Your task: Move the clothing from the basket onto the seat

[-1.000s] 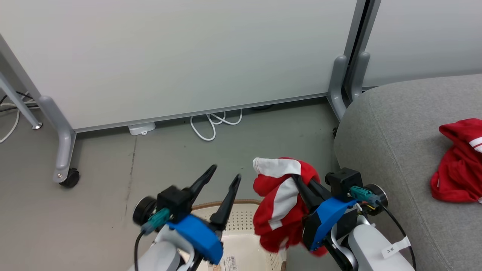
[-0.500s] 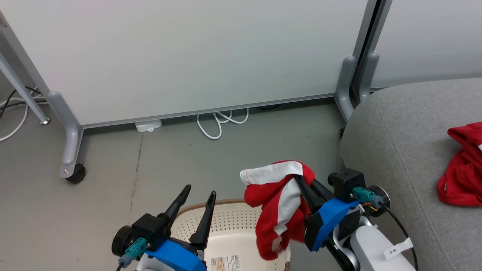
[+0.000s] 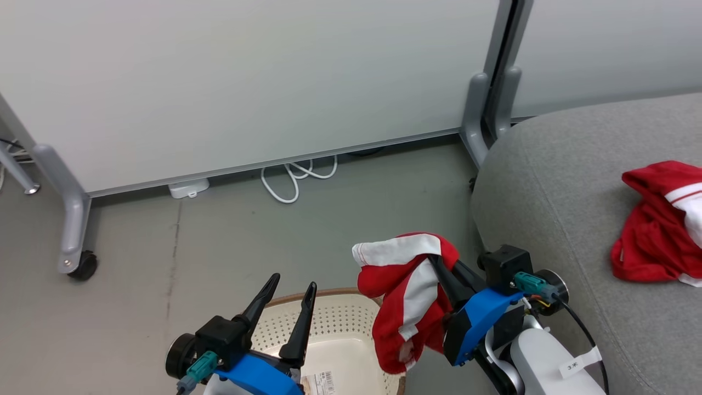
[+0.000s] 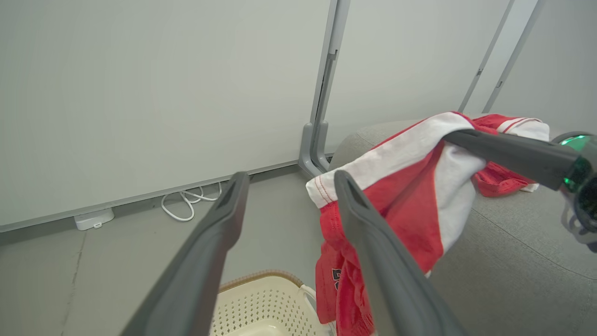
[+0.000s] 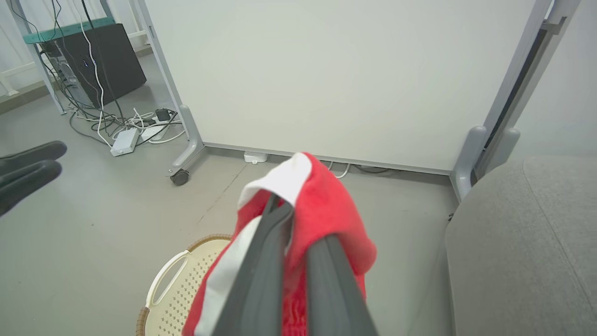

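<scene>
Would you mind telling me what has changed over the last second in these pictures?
The open left gripper drew back toward the robot and to its left. The right gripper stays shut on a red garment held above the basket rim; the other garment still lies on the seat. Background shifts are camera motion.

We find the seat (image 3: 548, 181) bare from its left edge to the red garment (image 3: 652, 230) at its right: room to pass. The floor (image 3: 219, 236) beside it is open up to the partition legs (image 3: 476, 120) and a white cable (image 3: 296, 171). The hanging garment (image 3: 414, 291) in our right pincer (image 3: 433, 260) screens the basket's (image 3: 340, 323) right side.
</scene>
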You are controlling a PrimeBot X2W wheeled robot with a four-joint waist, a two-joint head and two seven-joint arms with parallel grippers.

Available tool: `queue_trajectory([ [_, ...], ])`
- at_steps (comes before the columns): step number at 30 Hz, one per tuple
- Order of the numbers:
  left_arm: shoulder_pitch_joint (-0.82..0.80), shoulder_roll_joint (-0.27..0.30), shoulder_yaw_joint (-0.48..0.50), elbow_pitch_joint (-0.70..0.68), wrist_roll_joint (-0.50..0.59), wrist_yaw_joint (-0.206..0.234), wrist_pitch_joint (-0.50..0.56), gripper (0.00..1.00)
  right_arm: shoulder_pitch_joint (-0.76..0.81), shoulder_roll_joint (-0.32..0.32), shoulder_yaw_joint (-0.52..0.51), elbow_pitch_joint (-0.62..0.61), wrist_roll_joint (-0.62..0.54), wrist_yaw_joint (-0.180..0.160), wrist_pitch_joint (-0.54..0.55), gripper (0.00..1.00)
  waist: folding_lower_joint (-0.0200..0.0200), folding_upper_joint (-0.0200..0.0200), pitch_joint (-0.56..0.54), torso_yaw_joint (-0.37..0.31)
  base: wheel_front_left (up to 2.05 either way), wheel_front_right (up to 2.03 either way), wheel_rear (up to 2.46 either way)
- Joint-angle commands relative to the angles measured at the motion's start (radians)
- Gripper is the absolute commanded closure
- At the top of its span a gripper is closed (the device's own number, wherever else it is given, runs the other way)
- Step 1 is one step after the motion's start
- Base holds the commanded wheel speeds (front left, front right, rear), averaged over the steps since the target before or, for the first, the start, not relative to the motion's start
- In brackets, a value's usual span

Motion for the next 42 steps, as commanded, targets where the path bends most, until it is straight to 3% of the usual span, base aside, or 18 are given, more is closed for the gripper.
queue_trajectory([
  [1, -0.010, 0.005, 0.000, -0.005, -0.002, -0.008, -0.003, 0.00, 0.002, -0.002, -0.001, -0.005, -0.001, 0.000, -0.002, 1.00, -0.0001, 0.0000, 0.006, -0.025, 0.00, 0.00, 0.00],
  [27, -0.048, 0.022, -0.018, -0.015, 0.008, -0.005, -0.003, 0.00, -0.016, -0.002, -0.022, 0.009, 0.019, 0.000, -0.032, 1.00, -0.0001, 0.0000, 0.045, -0.349, 0.00, 0.00, 0.00],
  [42, -0.061, 0.024, -0.031, -0.011, 0.007, -0.005, -0.003, 0.00, -0.021, -0.002, -0.033, 0.016, 0.030, 0.000, -0.046, 1.00, -0.0001, 0.0000, 0.067, -0.399, 0.00, 0.00, 0.00],
])
